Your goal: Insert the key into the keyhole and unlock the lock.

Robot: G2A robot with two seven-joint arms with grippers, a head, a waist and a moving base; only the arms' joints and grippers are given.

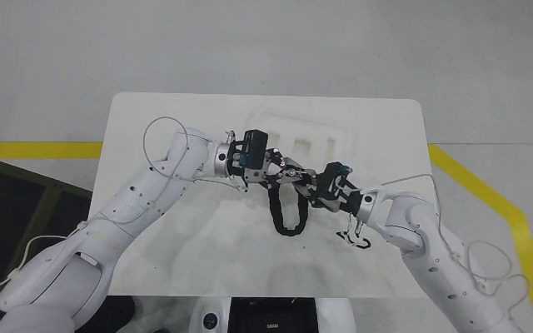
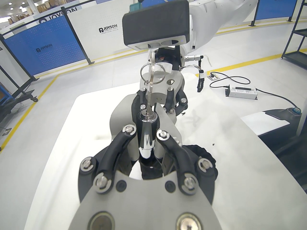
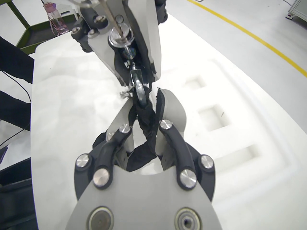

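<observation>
Key in the keyhole — chrome lock clamped tight in left tool, over the tabletop. Black cable between the closing jaws of right tool — tools nearly tip to tip.

A white table is bearing a white foam tray on its far part, and the tray is showing square recesses. A few black specks are lying on the table top. A yellow floor line is running past the table on both sides. A grey power box with a black cable is lying on the floor near the table. Blue barrier panels are standing well beyond the table, and a black shelf rack is standing off to one side. Just beside the table, a green cart is holding a pink bottle.
</observation>
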